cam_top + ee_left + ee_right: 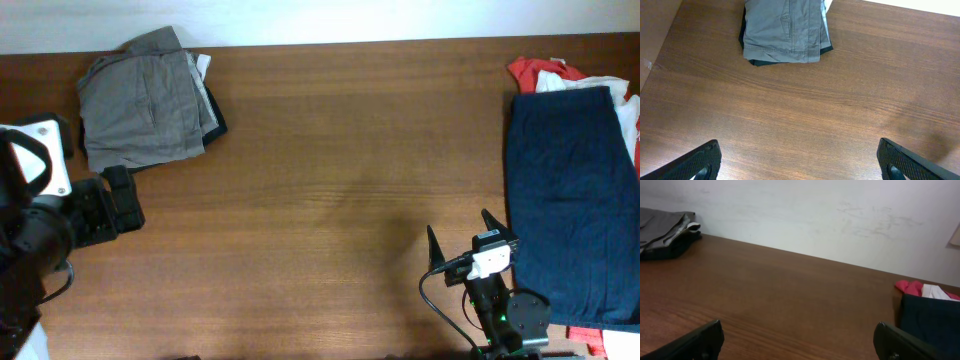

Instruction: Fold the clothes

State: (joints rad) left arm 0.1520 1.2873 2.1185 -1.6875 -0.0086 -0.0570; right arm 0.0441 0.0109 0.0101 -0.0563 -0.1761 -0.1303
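Observation:
Folded grey-taupe shorts point(145, 100) lie at the table's far left on top of a black piece point(216, 118); they also show in the left wrist view point(785, 30) and the right wrist view point(662, 230). Navy shorts point(570, 200) lie spread flat at the right, over red point(530, 72) and white point(628, 120) pieces; they show in the right wrist view point(932, 322). My left gripper point(118, 190) is open and empty just below the grey stack point(800, 162). My right gripper point(462, 238) is open and empty, left of the navy shorts point(800, 340).
The brown wooden table point(340, 170) stretches between the two piles. A pale wall point(815, 215) runs behind the far edge. A red scrap point(590, 335) sticks out under the navy shorts near the front right corner.

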